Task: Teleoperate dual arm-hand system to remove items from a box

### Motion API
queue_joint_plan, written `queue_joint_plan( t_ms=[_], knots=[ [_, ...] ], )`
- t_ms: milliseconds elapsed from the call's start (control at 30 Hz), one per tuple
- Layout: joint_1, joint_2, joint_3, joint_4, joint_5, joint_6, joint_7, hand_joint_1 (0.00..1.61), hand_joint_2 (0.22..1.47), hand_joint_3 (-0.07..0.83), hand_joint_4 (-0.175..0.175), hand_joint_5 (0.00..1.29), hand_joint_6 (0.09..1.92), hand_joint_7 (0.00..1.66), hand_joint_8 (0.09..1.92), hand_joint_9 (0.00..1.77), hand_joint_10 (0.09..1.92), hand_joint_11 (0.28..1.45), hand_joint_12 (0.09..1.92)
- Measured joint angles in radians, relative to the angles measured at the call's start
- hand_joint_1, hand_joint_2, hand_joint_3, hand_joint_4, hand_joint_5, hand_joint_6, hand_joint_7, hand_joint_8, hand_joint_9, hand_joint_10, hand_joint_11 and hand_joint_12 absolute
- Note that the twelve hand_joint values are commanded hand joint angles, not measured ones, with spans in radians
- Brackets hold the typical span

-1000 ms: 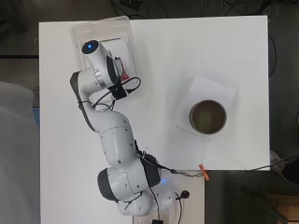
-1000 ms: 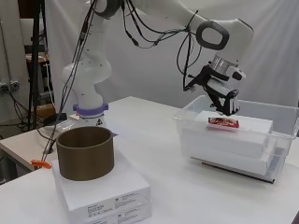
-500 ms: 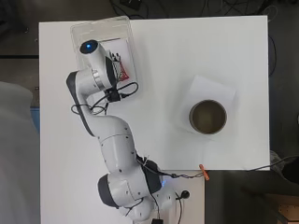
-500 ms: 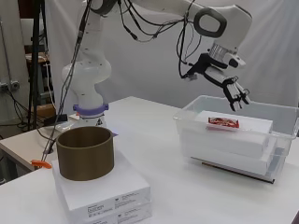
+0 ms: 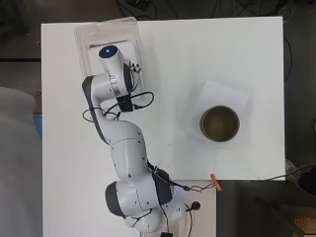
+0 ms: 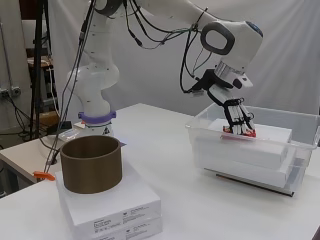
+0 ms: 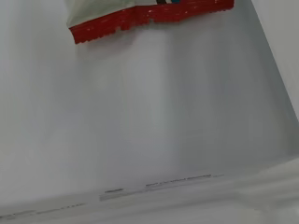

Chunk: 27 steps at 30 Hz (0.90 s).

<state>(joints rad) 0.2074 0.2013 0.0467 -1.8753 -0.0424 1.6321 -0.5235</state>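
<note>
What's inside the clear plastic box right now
Inside the clear box lies a stack of white boxes, with a red-edged packet on top. The robot hand covers most of the packet.

The hand (image 6: 239, 118) has come down from above the clear box (image 6: 300, 167) and now has its fingers lowered onto the red-edged packet (image 6: 239, 133) lying inside, on the white block.

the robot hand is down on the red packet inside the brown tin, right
Not quite. The robot hand is down on the red packet, but inside the clear box, on a white carton. The brown tin stands apart on white cartons. The side view shows it.
</note>
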Motion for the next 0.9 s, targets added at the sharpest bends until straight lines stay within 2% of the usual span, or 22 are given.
queue_joint_plan(
  t_ms=[133,200,233,267,300,333,367,400,433,500,533,567,600,633,667,700,733,767,800,833,867,900],
  knots=[
    [-0.002,0.036,-0.011,0.037,-0.009,-0.052,0.002,0.0,1.0,-0.008,-0.066,0.13,0.09,0.37,0.09,0.49,0.09,0.57,0.09],
    [-0.003,0.057,-0.016,0.049,-0.023,-0.072,0.002,0.0,0.99,-0.008,-0.072,0.13,0.09,0.36,0.09,0.48,0.09,0.56,0.09],
    [-0.003,0.059,-0.019,0.049,-0.021,-0.075,-0.001,0.02,1.02,-0.003,-0.052,0.26,0.09,0.44,0.09,0.51,0.09,0.56,0.09],
    [-0.003,0.059,-0.02,0.048,-0.016,-0.079,-0.002,0.32,1.11,0.004,0.033,0.43,0.52,0.62,0.09,0.64,0.09,0.6,0.09],
    [-0.002,0.059,-0.018,0.052,-0.016,-0.094,-0.011,0.74,1.13,0.003,-0.028,0.63,0.82,0.75,0.37,0.78,0.43,0.66,0.23],
    [-0.004,0.06,-0.019,0.058,-0.027,-0.105,-0.033,0.99,1.12,-0.003,-0.042,0.82,0.82,0.88,0.67,0.95,0.76,0.7,0.66],
    [-0.005,0.058,-0.023,0.058,-0.039,-0.106,-0.062,1.11,1.11,-0.003,-0.033,0.92,0.81,0.95,0.85,1.05,1.0,0.72,1.04],
    [-0.006,0.053,-0.027,0.054,-0.046,-0.1,-0.085,1.17,1.11,-0.002,-0.018,0.97,0.81,0.99,0.95,1.11,1.15,0.71,1.3],
    [-0.006,0.049,-0.028,0.051,-0.049,-0.094,-0.1,1.2,1.11,-0.001,-0.011,1.0,0.81,1.02,1.0,1.13,1.26,0.72,1.46],
    [-0.006,0.045,-0.028,0.057,-0.058,-0.106,-0.092,1.23,1.1,-0.001,-0.068,1.03,0.75,1.03,1.09,1.17,1.47,0.77,1.64],
    [-0.006,0.038,-0.028,0.057,-0.059,-0.115,-0.084,1.24,1.1,-0.001,-0.078,1.05,0.72,1.03,1.12,1.17,1.54,0.79,1.69],
    [-0.007,0.017,-0.026,0.045,-0.061,-0.117,-0.083,1.23,1.1,0.001,-0.029,1.04,0.79,1.02,1.08,1.15,1.57,0.79,1.7],
    [-0.008,-0.01,-0.025,0.022,-0.064,-0.096,-0.096,1.23,1.1,0.002,-0.012,1.03,0.92,1.0,1.01,1.12,1.59,0.78,1.71],
    [-0.009,-0.042,-0.023,-0.004,-0.065,-0.063,-0.111,1.23,1.11,0.003,-0.045,1.02,1.02,1.0,0.95,1.09,1.59,0.77,1.71],
    [-0.01,-0.079,-0.022,-0.031,-0.064,-0.029,-0.127,1.23,1.12,0.004,-0.097,0.99,1.12,0.98,0.9,1.06,1.56,0.76,1.71],
    [-0.011,-0.129,-0.021,-0.061,-0.063,0.006,-0.146,1.27,1.14,0.003,-0.134,0.93,1.2,0.93,0.89,0.96,1.54,0.74,1.72],
    [-0.013,-0.176,-0.02,-0.081,-0.063,0.029,-0.165,1.31,1.16,0.002,-0.155,0.88,1.25,0.89,0.89,0.89,1.53,0.73,1.72],
    [-0.014,-0.215,-0.019,-0.096,-0.066,0.046,-0.176,1.33,1.16,0.001,-0.166,0.87,1.23,0.89,0.98,0.87,1.42,0.73,1.73],
    [-0.016,-0.267,-0.015,-0.124,-0.07,0.06,-0.18,1.3,1.15,-0.002,-0.171,0.9,1.22,0.91,0.94,0.95,1.42,0.78,1.76],
    [-0.017,-0.302,-0.012,-0.146,-0.071,0.065,-0.18,1.28,1.14,-0.005,-0.174,0.93,1.15,0.94,0.95,1.02,1.44,0.83,1.8],
    [-0.02,-0.35,-0.007,-0.177,-0.068,0.068,-0.177,1.19,1.13,-0.005,-0.052,0.96,1.08,0.92,0.69,1.05,1.44,0.86,1.83],
    [-0.023,-0.419,0.002,-0.219,-0.06,0.068,-0.168,1.2,1.12,-0.003,-0.077,0.97,1.05,0.94,0.75,1.06,1.39,0.89,1.83]
  ],
)
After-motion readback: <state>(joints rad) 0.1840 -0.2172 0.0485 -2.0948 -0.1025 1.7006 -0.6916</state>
